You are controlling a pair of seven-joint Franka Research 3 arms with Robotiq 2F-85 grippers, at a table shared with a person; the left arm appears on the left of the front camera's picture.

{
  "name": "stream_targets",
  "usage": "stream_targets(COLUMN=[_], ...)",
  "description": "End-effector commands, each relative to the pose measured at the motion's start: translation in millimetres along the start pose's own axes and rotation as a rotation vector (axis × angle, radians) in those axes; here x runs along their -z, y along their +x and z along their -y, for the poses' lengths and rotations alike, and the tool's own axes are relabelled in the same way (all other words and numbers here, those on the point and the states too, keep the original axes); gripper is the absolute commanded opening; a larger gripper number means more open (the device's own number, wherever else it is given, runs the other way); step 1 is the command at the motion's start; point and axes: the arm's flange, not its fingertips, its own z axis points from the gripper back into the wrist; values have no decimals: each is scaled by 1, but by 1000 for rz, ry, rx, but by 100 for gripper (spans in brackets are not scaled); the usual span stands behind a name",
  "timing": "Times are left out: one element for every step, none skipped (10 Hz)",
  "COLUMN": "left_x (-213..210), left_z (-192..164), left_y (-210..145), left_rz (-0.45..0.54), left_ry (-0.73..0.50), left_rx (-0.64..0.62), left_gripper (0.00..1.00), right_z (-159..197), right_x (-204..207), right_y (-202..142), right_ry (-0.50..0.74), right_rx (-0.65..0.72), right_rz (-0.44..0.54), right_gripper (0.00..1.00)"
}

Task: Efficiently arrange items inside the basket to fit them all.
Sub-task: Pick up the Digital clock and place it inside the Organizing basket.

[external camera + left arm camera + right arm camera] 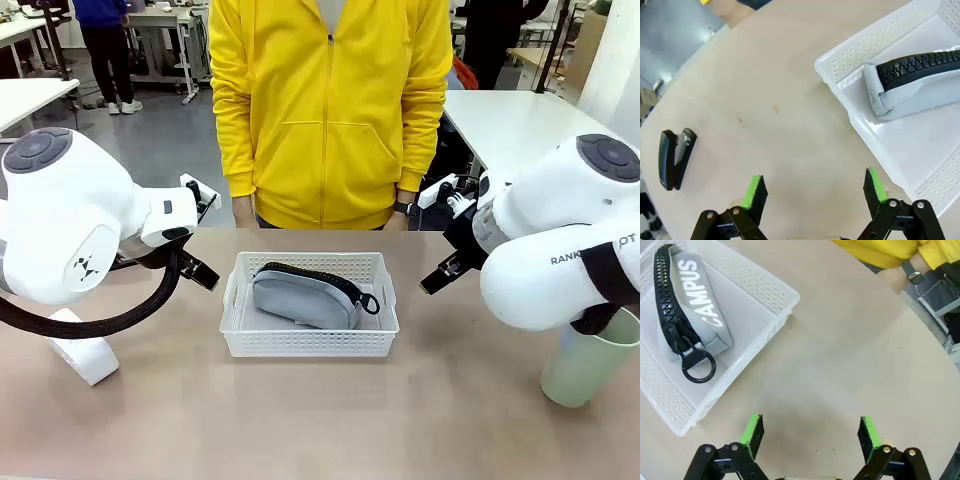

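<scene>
Left hand (814, 186) sits released over desk (790, 100), right hand (811, 427) too; steer left onto the stapler (675, 159), pinch mid-body, slot it in the basket (870, 45) beside the pouch (902, 102).

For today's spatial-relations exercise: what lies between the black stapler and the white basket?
Only bare table, in the left wrist view, separates stapler and basket.

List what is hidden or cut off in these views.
- Front view: pale green cup, its top hidden behind the right arm.
- Front view: small white box, partly covered by the left arm's cable.
- Left wrist view: grey pouch and basket, cut off by the right edge.
</scene>
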Motion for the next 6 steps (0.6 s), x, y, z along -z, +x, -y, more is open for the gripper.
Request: stream_targets(left_x=[0,0,0,0,0,0], left_z=[0,0,0,0,0,0], left_y=[0,0,0,0,0,0], left_rz=[0,0,0,0,0,0], left_ry=[0,0,0,0,0,0], left_rx=[0,0,0,0,0,0], left_gripper=[100,100,100,100,100,100], right_z=[0,0,0,0,0,0], right_x=[0,0,0,0,0,0], right_y=[0,0,0,0,0,0], right_ry=[0,0,0,0,0,0], right_rx=[0,0,0,0,0,0], right_rz=[0,0,0,0,0,0], right_gripper=[100,100,100,100,100,100])
